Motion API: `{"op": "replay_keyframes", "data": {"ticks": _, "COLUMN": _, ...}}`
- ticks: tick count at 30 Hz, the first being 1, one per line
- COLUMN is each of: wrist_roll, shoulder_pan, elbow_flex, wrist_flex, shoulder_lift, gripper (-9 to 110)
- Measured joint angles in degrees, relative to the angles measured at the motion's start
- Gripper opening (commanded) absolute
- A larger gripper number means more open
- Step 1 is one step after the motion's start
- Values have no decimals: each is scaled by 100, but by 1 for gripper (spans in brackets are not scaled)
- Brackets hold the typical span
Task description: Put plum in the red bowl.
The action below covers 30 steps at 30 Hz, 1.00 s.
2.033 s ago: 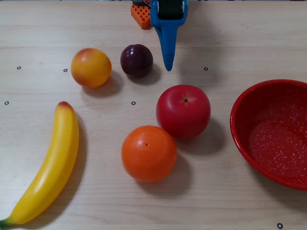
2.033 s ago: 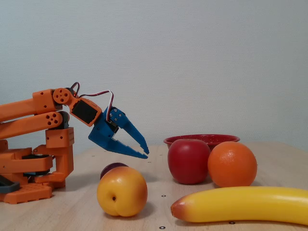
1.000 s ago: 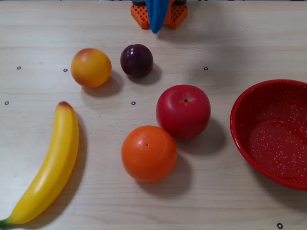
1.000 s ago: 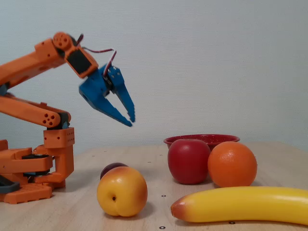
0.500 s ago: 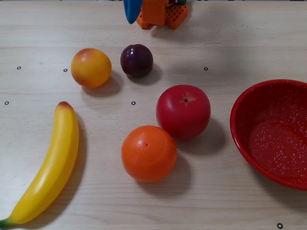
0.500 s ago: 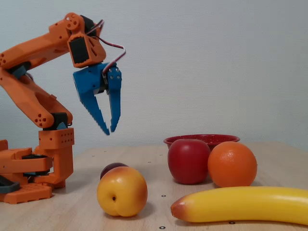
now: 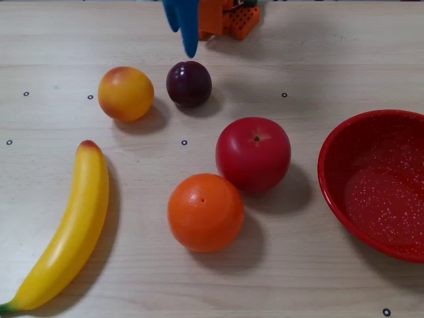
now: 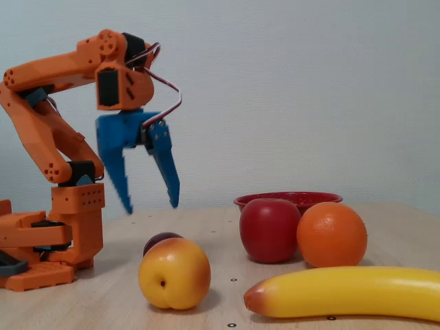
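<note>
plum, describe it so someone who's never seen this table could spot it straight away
In the overhead view, start at the blue gripper hanging at the top edge. Just below its fingertips sits the plum, right of the yellow-orange peach. It is the smallest, darkest fruit: glossy purple-maroon, unlike the bigger bright red apple.

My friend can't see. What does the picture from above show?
Blue jaws hang open near a dark plum at the top of a wooden table. A peach sits left of the plum, an apple and orange in the middle, a banana far left, and an empty red bowl at the right edge.
</note>
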Motion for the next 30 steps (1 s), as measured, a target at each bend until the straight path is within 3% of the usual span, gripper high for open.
{"op": "replay_keyframes", "data": {"ticks": 13, "wrist_roll": -431, "shoulder_pan": 220, "elbow_flex": 571, "wrist_flex": -220, "shoulder_lift": -448, "gripper": 38}}
{"op": "replay_keyframes", "data": {"ticks": 30, "wrist_roll": -686, "shoulder_pan": 264, "elbow_flex": 747, "wrist_flex": -1248, "shoulder_lift": -932, "gripper": 41}}
